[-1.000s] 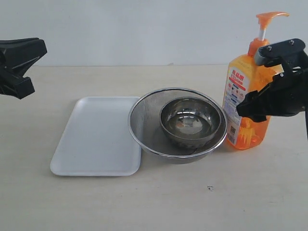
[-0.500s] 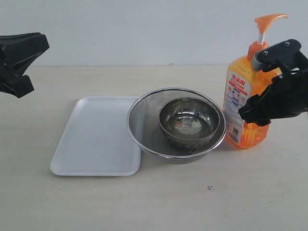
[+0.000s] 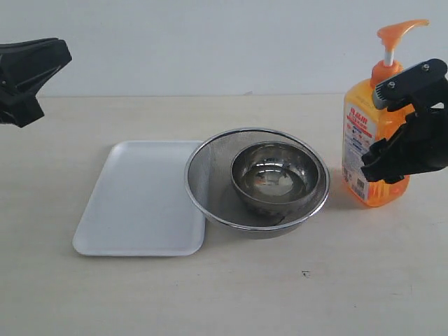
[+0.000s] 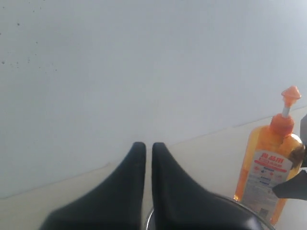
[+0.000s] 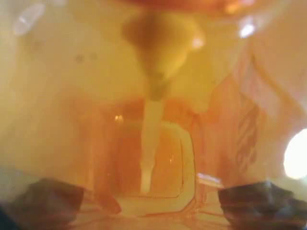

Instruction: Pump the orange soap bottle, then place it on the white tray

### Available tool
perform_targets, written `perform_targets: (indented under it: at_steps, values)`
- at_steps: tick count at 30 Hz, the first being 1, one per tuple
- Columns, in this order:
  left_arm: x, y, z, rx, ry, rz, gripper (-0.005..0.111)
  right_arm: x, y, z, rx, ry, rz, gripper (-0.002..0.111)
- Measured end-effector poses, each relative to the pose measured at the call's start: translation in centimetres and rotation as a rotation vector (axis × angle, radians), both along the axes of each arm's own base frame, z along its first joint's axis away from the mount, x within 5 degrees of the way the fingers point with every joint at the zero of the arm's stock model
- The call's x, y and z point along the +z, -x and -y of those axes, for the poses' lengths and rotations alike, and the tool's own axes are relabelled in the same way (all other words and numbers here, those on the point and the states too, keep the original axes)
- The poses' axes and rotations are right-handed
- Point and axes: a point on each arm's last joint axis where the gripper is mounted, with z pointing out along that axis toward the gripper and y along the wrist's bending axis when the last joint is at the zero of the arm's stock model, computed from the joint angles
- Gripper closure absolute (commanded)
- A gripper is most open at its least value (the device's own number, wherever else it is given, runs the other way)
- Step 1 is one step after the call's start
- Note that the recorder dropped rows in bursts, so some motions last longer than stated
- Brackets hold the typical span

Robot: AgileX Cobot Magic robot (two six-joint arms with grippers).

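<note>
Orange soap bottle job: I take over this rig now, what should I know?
Left claw: shut, empty, raised aside.
Right claw: shut on the tall translucent orange soap bottle, right of the round steel mesh strainer holding a metal bowl.
Flat rectangular white tray: bare, left of the strainer.
Done: bottle gripped; pumping cannot be told.
To do: carry bottle over strainer onto tray.

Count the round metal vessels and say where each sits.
2: the mesh strainer beside the white tray, between it and the orange soap bottle, and the steel bowl sitting inside the strainer.
</note>
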Motion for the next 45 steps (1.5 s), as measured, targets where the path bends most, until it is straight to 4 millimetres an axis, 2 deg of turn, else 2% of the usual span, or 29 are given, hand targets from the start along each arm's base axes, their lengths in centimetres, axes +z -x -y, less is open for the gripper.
perform_targets:
  at_steps: [7,15,21,28,34,45]
  values:
    - [1.4,-0.2,1.8,-0.065,0.003,0.025,0.102,-0.1,0.4,-1.9,0.078,0.053,0.040,0.108]
    - [2.8,-1.0,4.5,-0.164,0.004,0.035,0.102,-0.1,0.4,-2.0,0.079,0.054,0.046,0.108]
    - [3.4,-4.0,7.6,-0.241,0.020,0.008,0.102,-0.1,0.4,-2.0,0.079,0.054,0.046,0.108]
    - [4.4,-8.2,12.6,-0.306,0.002,0.011,0.102,-0.1,0.4,-2.0,0.078,0.055,0.048,0.108]
    - [4.7,-10.0,16.5,-0.337,-0.060,0.020,0.102,-0.1,0.4,-2.0,0.077,0.055,0.048,0.108]
    - [4.5,-12.6,21.3,-0.333,-0.085,-0.024,0.102,-0.1,0.4,-2.0,0.077,0.056,0.049,0.108]
